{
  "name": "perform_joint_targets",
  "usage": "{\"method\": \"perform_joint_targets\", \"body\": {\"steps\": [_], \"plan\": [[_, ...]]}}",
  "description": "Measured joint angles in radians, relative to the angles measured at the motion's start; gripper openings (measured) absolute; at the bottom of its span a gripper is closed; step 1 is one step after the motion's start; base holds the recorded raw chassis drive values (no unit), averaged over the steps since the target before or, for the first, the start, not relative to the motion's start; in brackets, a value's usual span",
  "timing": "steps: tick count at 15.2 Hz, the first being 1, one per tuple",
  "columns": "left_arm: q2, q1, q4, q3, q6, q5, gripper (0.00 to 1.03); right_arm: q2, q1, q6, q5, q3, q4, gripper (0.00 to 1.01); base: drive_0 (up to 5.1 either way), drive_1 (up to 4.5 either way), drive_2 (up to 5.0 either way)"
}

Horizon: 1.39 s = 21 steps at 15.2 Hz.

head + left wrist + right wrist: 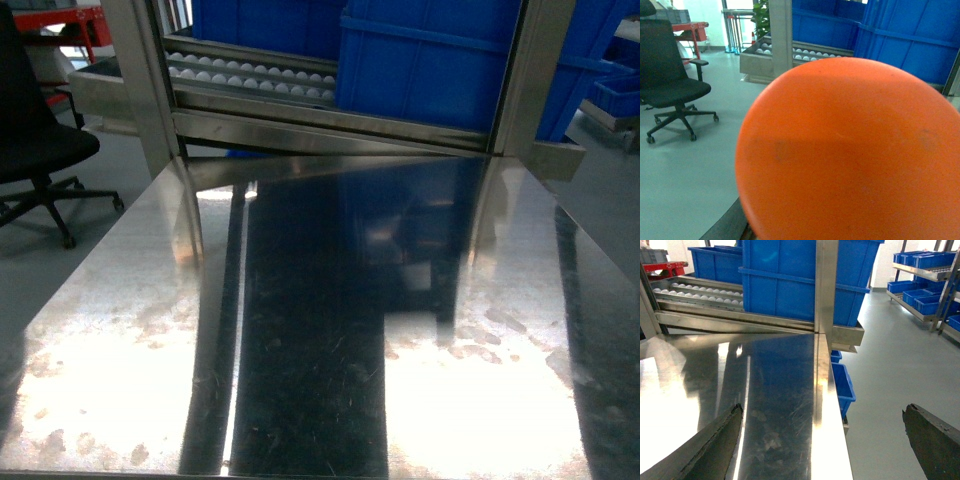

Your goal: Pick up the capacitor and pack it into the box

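The box is out of view in all three views. A smooth orange rounded surface (pixel 850 150) sits right against the lens and fills most of the left wrist view; I cannot tell whether it is the capacitor. It hides the left gripper's jaws except for a dark sliver of one finger (pixel 729 226) at the bottom edge. My right gripper (pixel 822 440) stands open over the right edge of the steel table (pixel 775 390), with nothing between its two dark fingertips (pixel 715 440). Neither gripper shows in the head view.
The steel table (pixel 120 330) is bare and shiny. Behind it stands a steel rack with a roller track (pixel 250 75) and big blue bins (pixel 430 60). A black office chair (pixel 35 150) is on the left floor. More blue bins (pixel 842 382) sit low on the right.
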Motion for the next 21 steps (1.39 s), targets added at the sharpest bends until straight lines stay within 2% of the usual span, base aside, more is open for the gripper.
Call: {"method": "perform_joint_targets", "body": {"steps": [21], "plan": [[0.0,0.0,-0.002,0.0,0.0,0.0,0.45,0.0,0.0,0.0,0.0,0.0,0.0,0.98,0.0,0.0,0.0]]}}
